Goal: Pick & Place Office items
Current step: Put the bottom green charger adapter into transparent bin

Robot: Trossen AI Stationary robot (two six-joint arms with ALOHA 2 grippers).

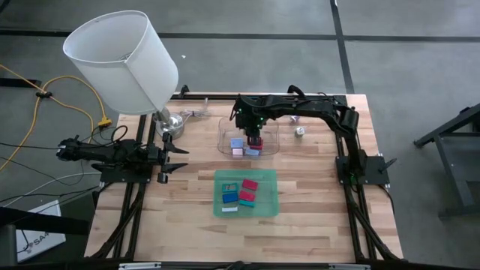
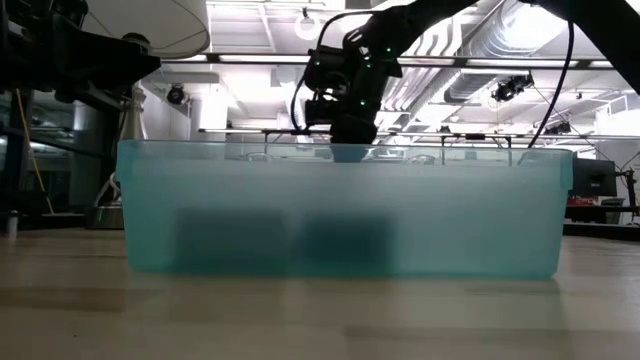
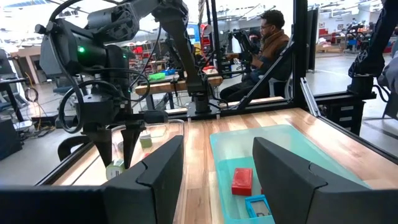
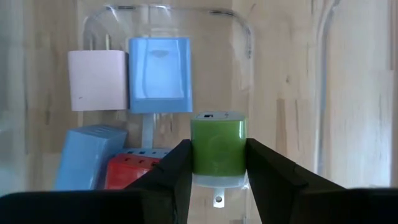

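My right gripper (image 4: 217, 163) pinches a green charger block (image 4: 217, 146) above the clear tray (image 1: 225, 146), beside the pale blue (image 4: 160, 74) and white (image 4: 97, 79) blocks lying inside. I should lower it into the clear tray with the other charger blocks before releasing it. My left gripper (image 1: 177, 158), spread, waits left of the clear tray. Wooden tabletop (image 1: 315, 225); workshop beyond.

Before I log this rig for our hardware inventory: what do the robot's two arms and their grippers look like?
Both are dark, near-black jointed arms. The right arm carries looped black cables and small green indicator lights near its wrist. Its right gripper has two flat, matte black, wedge-shaped fingers. The left arm is equally dark, and the left gripper ends in two pointed black fingers, broad and angular up close.
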